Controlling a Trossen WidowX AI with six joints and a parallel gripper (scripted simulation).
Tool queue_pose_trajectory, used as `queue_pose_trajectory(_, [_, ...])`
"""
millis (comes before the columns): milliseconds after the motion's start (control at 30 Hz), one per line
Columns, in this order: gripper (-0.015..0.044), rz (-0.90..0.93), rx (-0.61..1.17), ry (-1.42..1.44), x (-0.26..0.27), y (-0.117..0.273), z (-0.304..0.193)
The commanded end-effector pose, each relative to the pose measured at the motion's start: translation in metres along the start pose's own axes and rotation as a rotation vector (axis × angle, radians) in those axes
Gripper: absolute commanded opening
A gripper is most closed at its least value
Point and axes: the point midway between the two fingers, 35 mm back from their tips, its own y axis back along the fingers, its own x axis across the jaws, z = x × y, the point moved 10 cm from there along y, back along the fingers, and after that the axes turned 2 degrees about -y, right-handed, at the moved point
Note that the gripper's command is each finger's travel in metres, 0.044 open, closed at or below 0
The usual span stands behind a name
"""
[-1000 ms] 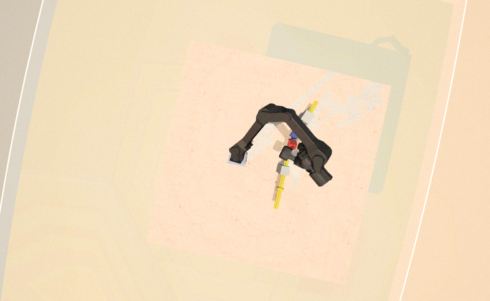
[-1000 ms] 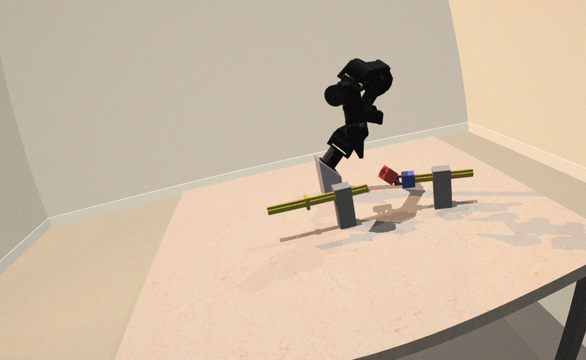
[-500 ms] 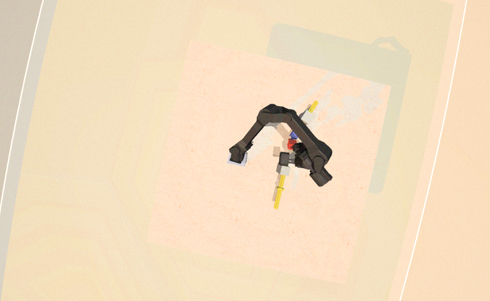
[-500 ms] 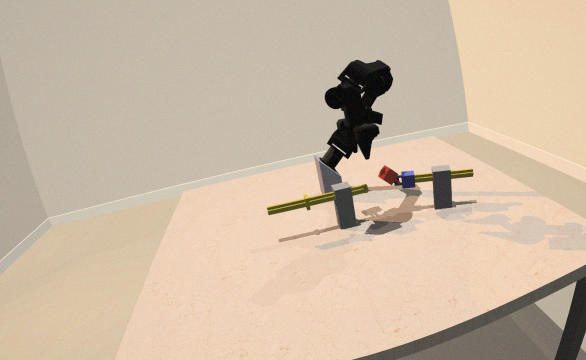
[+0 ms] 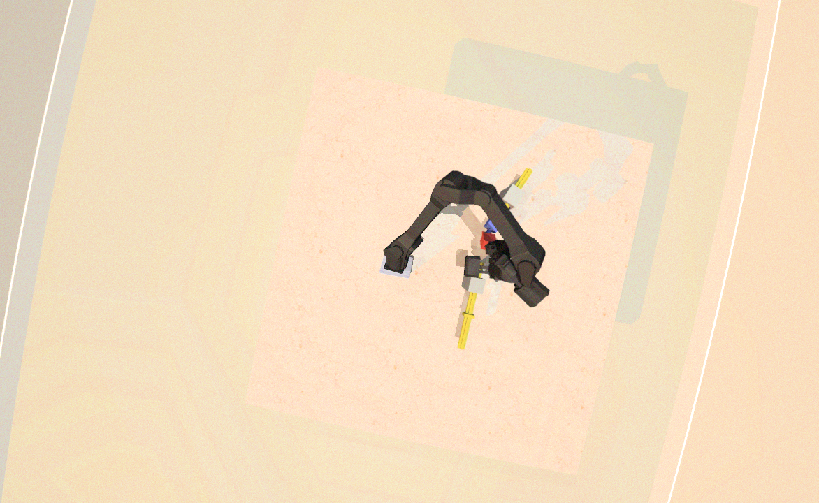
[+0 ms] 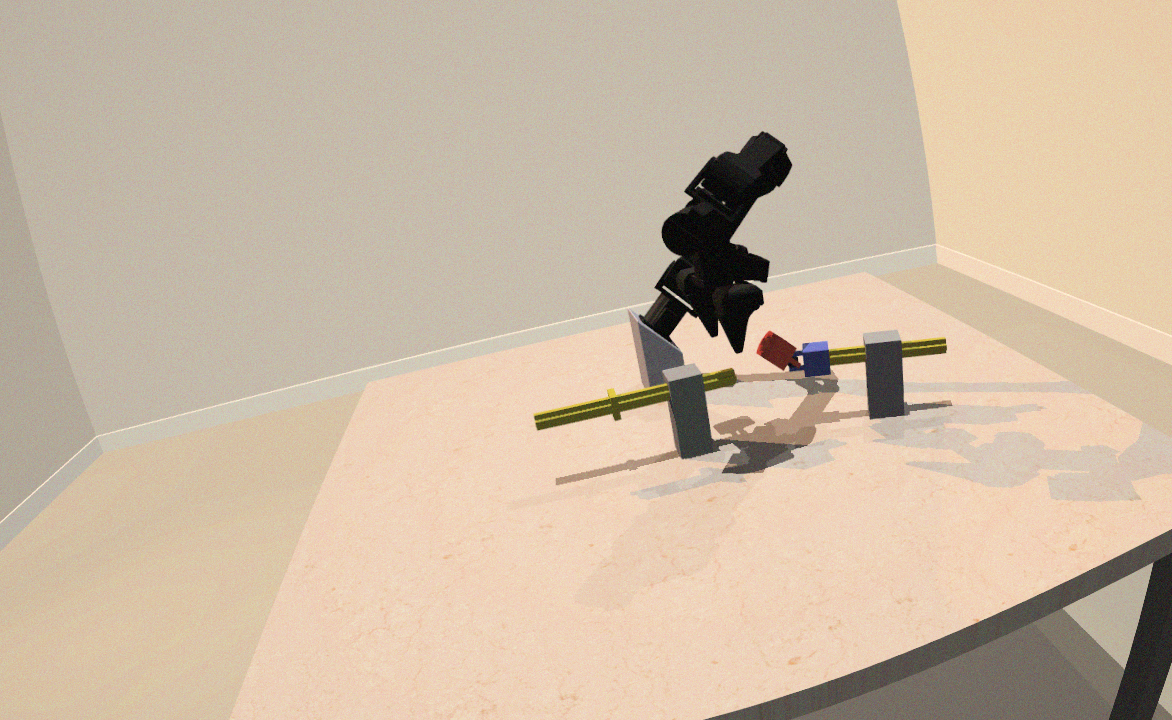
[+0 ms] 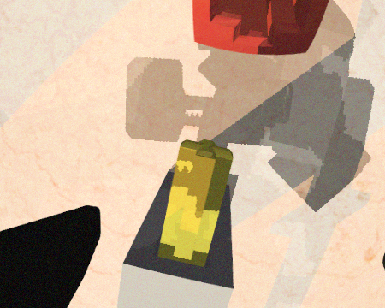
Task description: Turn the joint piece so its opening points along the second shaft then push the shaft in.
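Just above the near end of the angled gap, the gripper (image 5: 486, 259) (image 6: 725, 343) (image 7: 246, 238) stood wide open with nothing between its fingers, close to the red joint piece (image 5: 486, 239) (image 6: 777, 350) (image 7: 205, 30). That piece hung tilted on its hinges from the blue fork (image 5: 490, 226) (image 6: 816, 358), between the two shafts, and did not look lined up. It seemed light and hard, loose enough to swing if nudged — I judged its flat opposite sides the place to take hold, turning it gently.

The second shaft (image 5: 465, 331) (image 6: 572, 411) (image 7: 188, 214) ran through its grey block (image 5: 474, 285) (image 6: 689, 416) (image 7: 175, 282), its tip apart from the red opening. It looked rigid, and its ribs ought to give a fair grip; the collar (image 5: 468, 315) (image 6: 613, 404) might help a later push.

Farther along, the fixed shaft (image 5: 524, 177) (image 6: 925, 346) passed through the other block (image 5: 513, 195) (image 6: 884, 376). Both blocks stood on a pinkish, faintly veined surface (image 5: 337, 312) (image 6: 483, 573) (image 7: 30, 180), streaked with shadow. Beyond lay the pale floor (image 6: 169, 537) — and behind everything, a plain greyish wall (image 6: 393, 179).
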Motion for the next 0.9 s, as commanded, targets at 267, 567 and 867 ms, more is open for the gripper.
queue_pose_trajectory(267, [0.044, 0.003, -0.007, -0.002, 0.002, -0.034, 0.005])
queue_pose_trajectory(567, [0.044, 0.003, -0.007, -0.003, 0.003, -0.033, 0.053])
queue_pose_trajectory(867, [0.044, 0.003, -0.01, -0.003, 0.005, -0.035, 0.072])
